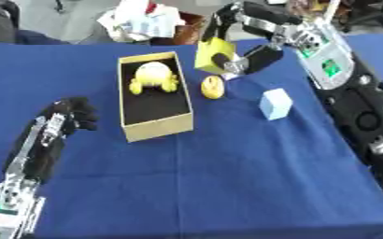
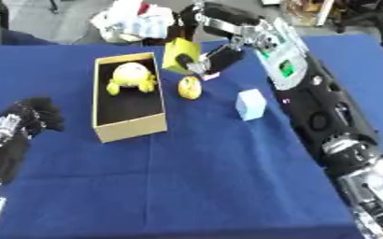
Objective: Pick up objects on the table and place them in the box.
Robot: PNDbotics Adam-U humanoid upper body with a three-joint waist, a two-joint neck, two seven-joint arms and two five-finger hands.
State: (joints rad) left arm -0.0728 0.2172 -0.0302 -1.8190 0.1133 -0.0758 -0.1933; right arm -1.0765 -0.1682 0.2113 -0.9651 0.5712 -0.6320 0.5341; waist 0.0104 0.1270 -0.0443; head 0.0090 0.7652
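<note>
An open yellow-walled box (image 1: 155,128) with a dark inside lies on the blue table (image 1: 227,177); a round yellow toy (image 1: 154,77) rests in its far end. My right hand (image 1: 242,59) is raised just right of the box's far corner, shut on a yellow cube (image 1: 212,52). Below it a small yellow rounded object (image 1: 213,87) sits on the cloth beside the box. A pale blue cube (image 1: 276,103) stands farther right. My left hand (image 1: 72,115) is held above the table left of the box with its fingers curled, holding nothing.
My right arm (image 1: 350,93) runs along the table's right side. Behind the far edge lie white papers and clutter (image 1: 142,21). A dark sleeve (image 1: 15,37) shows at the far left corner.
</note>
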